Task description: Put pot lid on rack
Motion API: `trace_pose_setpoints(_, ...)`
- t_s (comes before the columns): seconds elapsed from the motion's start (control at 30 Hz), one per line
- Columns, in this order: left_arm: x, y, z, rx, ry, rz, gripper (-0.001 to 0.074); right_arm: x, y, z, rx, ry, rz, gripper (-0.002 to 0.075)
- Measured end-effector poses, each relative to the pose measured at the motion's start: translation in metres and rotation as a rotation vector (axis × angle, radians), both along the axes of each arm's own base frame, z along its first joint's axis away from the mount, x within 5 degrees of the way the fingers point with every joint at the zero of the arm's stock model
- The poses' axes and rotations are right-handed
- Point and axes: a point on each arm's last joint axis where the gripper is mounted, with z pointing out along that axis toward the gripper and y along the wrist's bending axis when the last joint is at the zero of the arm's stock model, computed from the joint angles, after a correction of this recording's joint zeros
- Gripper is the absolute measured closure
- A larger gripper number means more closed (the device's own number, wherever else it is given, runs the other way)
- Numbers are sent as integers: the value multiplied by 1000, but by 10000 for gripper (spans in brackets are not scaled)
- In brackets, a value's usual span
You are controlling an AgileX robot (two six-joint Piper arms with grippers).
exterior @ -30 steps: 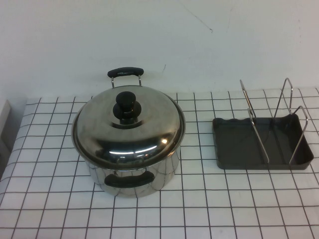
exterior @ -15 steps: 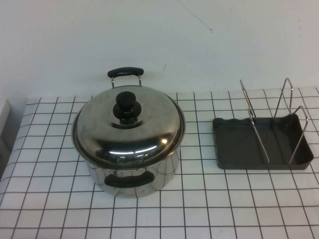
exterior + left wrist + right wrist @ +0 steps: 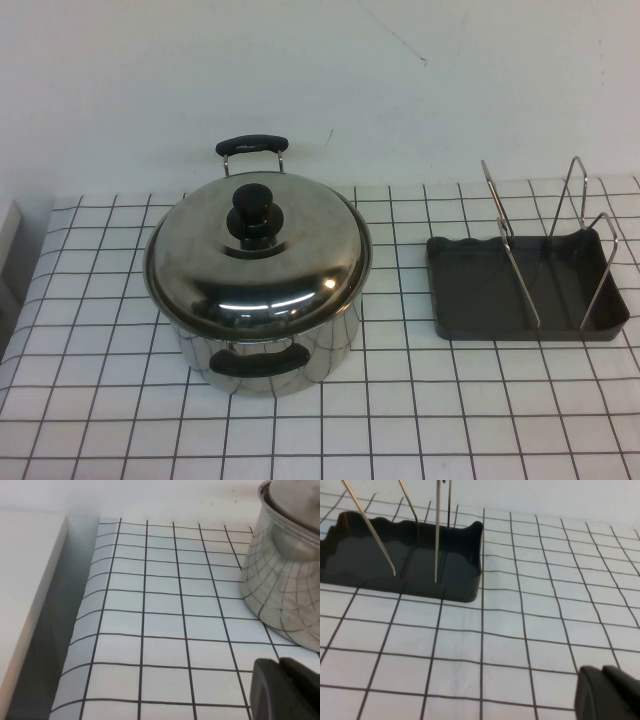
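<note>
Sitting closed on the steel pot [image 3: 262, 330], the pot lid [image 3: 258, 262] is untouched, left of centre on the grid-pattern table [image 3: 400, 420], black knob [image 3: 253, 210] up. The rack [image 3: 528, 290] stands well apart on the right, dark tray with wire loops [image 3: 515, 255] upright, nothing in it.

Step in hand, as I judge it: nothing begun, approach to the lid not yet made. Neither arm shows in the high view. Next move calls for one gripper to come over the knob, open enough to span it, pinch, lift straight up clear of the pot rim, then carry right and drop the lid on edge between two loops.

Left wrist view only: left gripper [image 3: 285, 692] well above the table, just left of the pot wall [image 3: 280, 580]; only a dark finger corner visible, cannot tell open or closed. Also shows a white ledge [image 3: 25, 590] beside the table's left edge.

Right wrist view only: right gripper [image 3: 610, 695] well above the table, to the right of the rack; fingers cannot tell either. Wavy tray edge is clearer here.
</note>
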Motion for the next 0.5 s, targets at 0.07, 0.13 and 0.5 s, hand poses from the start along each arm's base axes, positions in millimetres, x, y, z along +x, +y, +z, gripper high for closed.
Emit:
trace_pose_setpoints(0.07,0,0,0,0,0,0,738,0,0,0,0,0,0,729)
trace_pose_setpoints(0.13,0,0,0,0,0,0,738,0,0,0,0,0,0,729)
trace_pose_setpoints(0.5,3,-2,36,-34,-408,-14,738,5,0,29,-11,-333,4,729)
